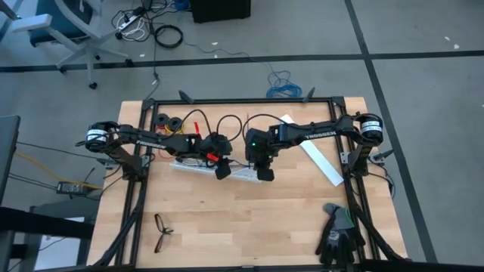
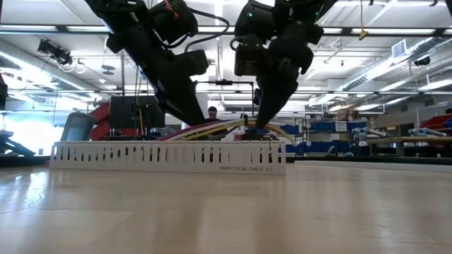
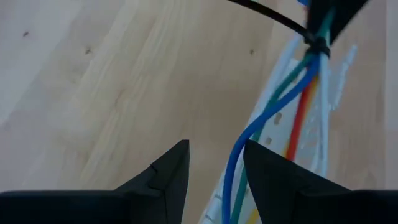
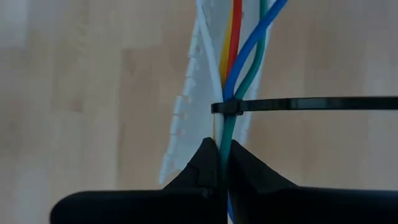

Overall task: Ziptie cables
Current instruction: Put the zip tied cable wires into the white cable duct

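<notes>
- Landmark: the white slotted strip (image 2: pixel 169 156), lying across the middle of the wooden table (image 1: pixel 249 219).
- Nearest, right wrist view: right gripper (image 4: pixel 222 163) has its fingers pinched shut on the cables (image 4: pixel 239 56), gripping them just short of a ziptie (image 4: pixel 298 104) already looped round the bundle, directly over the strip.
- The ziptie's head sits snug on the wires; its long black tail juts out sideways, untrimmed.
- Left wrist view: left gripper (image 3: pixel 214 165) stands about half open over the strip, near the right gripper. The blue wire runs past the inner edge of one finger; the jaws do not appear to clamp anything.
- Cables: thin blue, green, red, yellow and white wires, gathered tight at the tie, fanning loose away from it, arching slightly above the strip in the low view.
- Judged step: one tie is on; the bundle is being steadied.
- Next move likely calls for pulling the tail to cinch, or placing a second tie farther along the strip toward the left gripper.
- Far: a person (image 2: pixel 212 113) is visible in the room beyond the strip.
</notes>
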You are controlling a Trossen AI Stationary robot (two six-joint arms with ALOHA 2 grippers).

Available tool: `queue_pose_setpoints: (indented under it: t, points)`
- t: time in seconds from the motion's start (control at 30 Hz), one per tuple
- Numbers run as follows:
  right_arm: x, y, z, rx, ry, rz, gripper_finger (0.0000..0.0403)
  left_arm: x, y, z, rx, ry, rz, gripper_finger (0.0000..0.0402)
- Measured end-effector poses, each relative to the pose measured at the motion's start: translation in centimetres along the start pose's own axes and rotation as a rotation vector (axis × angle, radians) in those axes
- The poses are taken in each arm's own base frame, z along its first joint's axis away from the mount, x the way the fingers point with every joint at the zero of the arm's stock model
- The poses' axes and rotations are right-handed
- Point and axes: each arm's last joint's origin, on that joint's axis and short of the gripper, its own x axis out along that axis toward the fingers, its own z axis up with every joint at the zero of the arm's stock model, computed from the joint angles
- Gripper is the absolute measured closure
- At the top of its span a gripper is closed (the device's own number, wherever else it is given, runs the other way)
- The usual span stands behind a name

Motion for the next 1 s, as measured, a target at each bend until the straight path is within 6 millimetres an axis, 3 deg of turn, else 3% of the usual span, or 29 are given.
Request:
queue_pose_setpoints:
  t: [0.27,0.47,0.77,0.87,1.0]
  points:
    - [0.3,1.1,-0.1,0.008,0.008,0.051,0.039,-0.1,-0.3,1.4,-0.014,-0.147,-0.02,0.024]
    - [0.5,2.0,-0.1,0.003,0.015,0.055,0.039,-0.1,-0.7,1.0,-0.008,-0.094,-0.138,0.0241]
    - [0.7,3.2,0.0,0.083,0.014,0.119,0.0388,-2.3,-1.0,1.5,-0.014,-0.12,-0.203,0.024]
    - [0.8,3.5,0.3,0.095,-0.013,0.125,0.0389,-2.7,-1.3,1.2,-0.018,-0.09,-0.222,0.024]
    - [0.9,4.0,0.5,0.086,-0.038,0.122,0.0389,-2.6,-1.6,-0.5,0.007,0.077,-0.219,0.0241]
